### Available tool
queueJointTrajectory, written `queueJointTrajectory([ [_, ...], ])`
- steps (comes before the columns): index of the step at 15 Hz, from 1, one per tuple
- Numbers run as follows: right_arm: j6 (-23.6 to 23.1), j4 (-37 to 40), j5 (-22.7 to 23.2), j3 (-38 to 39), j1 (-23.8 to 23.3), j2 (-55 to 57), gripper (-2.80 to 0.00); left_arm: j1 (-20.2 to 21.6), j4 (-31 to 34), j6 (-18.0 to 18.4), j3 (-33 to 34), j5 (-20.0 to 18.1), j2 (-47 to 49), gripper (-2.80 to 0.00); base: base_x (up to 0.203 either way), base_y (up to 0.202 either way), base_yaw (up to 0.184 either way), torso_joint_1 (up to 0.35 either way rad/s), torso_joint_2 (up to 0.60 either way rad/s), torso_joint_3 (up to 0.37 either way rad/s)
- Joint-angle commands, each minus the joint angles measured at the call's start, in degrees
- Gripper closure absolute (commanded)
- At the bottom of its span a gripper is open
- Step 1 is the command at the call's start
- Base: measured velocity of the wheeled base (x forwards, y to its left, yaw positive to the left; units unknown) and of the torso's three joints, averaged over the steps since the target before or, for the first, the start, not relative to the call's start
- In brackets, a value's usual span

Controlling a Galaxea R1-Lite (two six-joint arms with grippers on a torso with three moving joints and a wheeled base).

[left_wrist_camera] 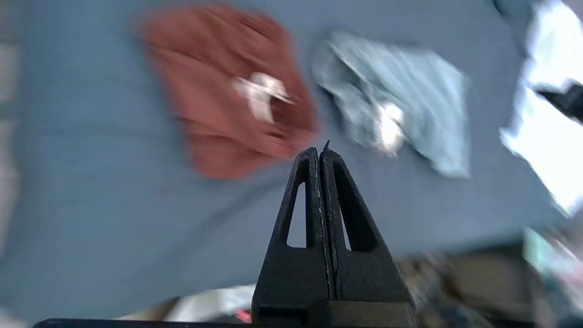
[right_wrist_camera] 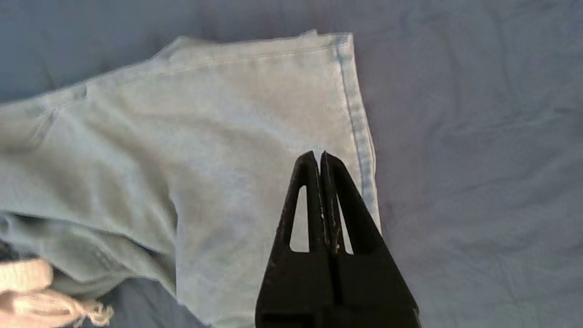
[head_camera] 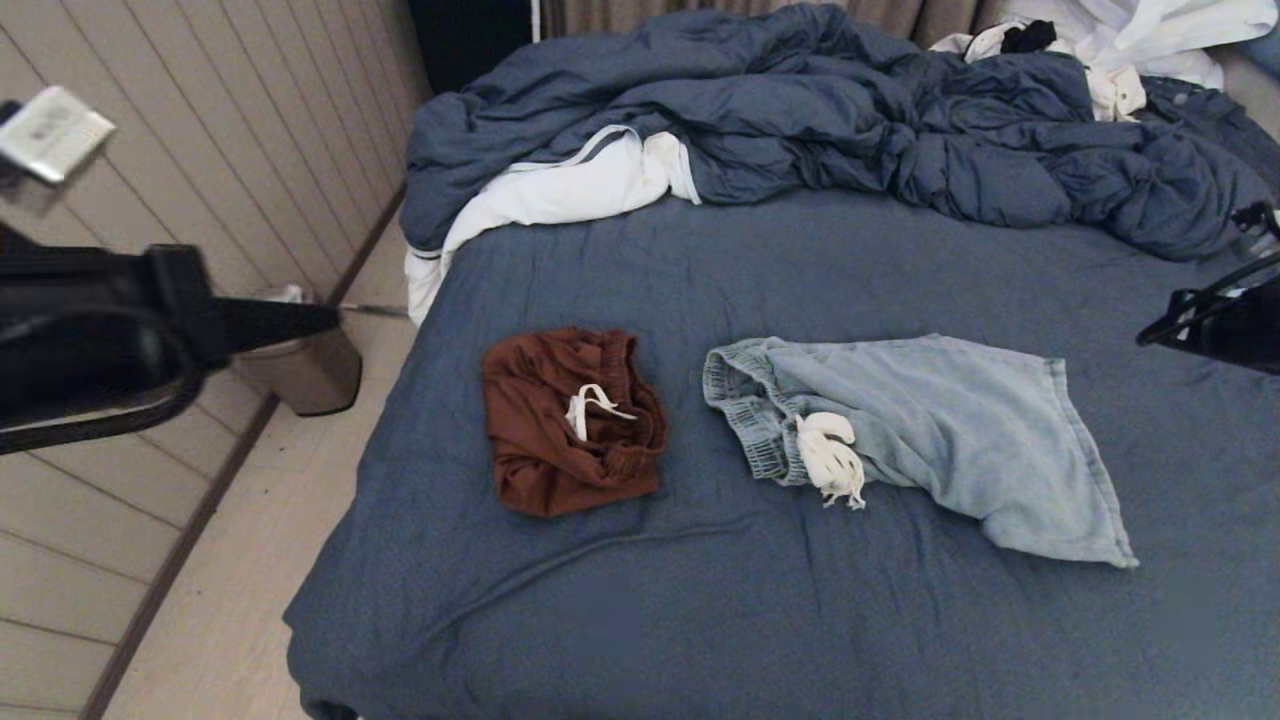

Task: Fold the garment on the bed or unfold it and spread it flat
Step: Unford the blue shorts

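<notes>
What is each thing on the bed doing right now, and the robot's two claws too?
brown shorts: folded into a small bundle, white drawstring on top
light blue shorts: lying loose, partly spread, not folded
blue duvet: rumpled in a heap
bed: sheet mostly smooth
left gripper: shut, empty
right gripper: shut, empty, above the light blue shorts

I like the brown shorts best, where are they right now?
In the head view the brown shorts lie bunched on the bed, left of middle, just left of the light blue shorts and not touching them.
</notes>
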Motion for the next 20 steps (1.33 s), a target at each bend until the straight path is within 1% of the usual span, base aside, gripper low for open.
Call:
queueJointTrajectory([
  [1, 0.1, 0.0, -0.1, -0.3, -0.1, 0.7, 0.00, -6.5, -1.5, -2.4, -4.9, 0.4, 13.8, 0.00, 0.000, 0.000, 0.000, 0.000, 0.00, 0.000],
  [4, 0.1, -0.3, -0.4, -0.6, -0.2, 2.6, 0.00, -11.5, -5.5, -5.8, -11.9, 1.9, 25.9, 0.00, 0.000, 0.000, 0.000, 0.000, 0.00, 0.000],
  [6, 0.1, -0.3, -0.8, -2.2, -0.5, 5.2, 0.00, -14.6, -9.2, -7.2, -17.3, 3.9, 34.1, 0.00, 0.000, 0.000, 0.000, 0.000, 0.00, 0.000],
  [9, 0.2, -0.2, -1.7, -4.8, -0.7, 9.4, 0.00, -20.1, -14.9, -8.2, -25.4, 8.9, 46.3, 0.00, 0.000, 0.000, 0.000, 0.000, 0.00, 0.000],
  [11, 0.2, -0.2, -1.9, -5.8, -0.3, 12.0, 0.00, -24.5, -18.4, -8.2, -30.0, 13.8, 54.1, 0.00, 0.000, 0.000, 0.000, 0.000, 0.00, 0.000],
  [12, 0.3, -0.3, -1.9, -5.8, 0.4, 13.0, 0.00, -26.3, -19.7, -8.2, -32.1, 15.7, 57.5, 0.00, 0.000, 0.000, 0.000, 0.000, 0.00, 0.000],
  [14, 0.3, -0.5, -1.9, -5.2, 1.8, 13.6, 0.00, -29.8, -21.1, -8.2, -35.2, 17.8, 62.5, 0.00, 0.000, 0.000, 0.000, 0.000, 0.00, 0.000],
  [15, 0.2, -0.5, -1.8, -5.1, 2.0, 13.7, 0.00, -30.6, -21.2, -8.2, -36.7, 18.3, 64.1, 0.00, 0.000, 0.000, 0.000, 0.000, 0.00, 0.000],
  [17, 0.0, -0.5, -1.8, -4.8, 2.3, 13.4, 0.00, -30.8, -20.4, -8.5, -40.6, 18.7, 67.3, 0.00, 0.000, 0.000, 0.000, 0.000, 0.00, 0.000],
  [18, -0.2, -0.5, -1.7, -4.4, 2.4, 12.9, 0.00, -30.8, -19.5, -8.6, -42.9, 19.8, 69.2, 0.00, 0.000, 0.000, 0.000, 0.000, 0.00, 0.000],
  [20, -0.3, -0.5, -1.7, -3.7, 3.1, 11.8, 0.00, -30.7, -18.5, -8.5, -47.8, 23.1, 73.6, 0.00, 0.000, 0.000, 0.000, 0.000, 0.00, 0.000],
])
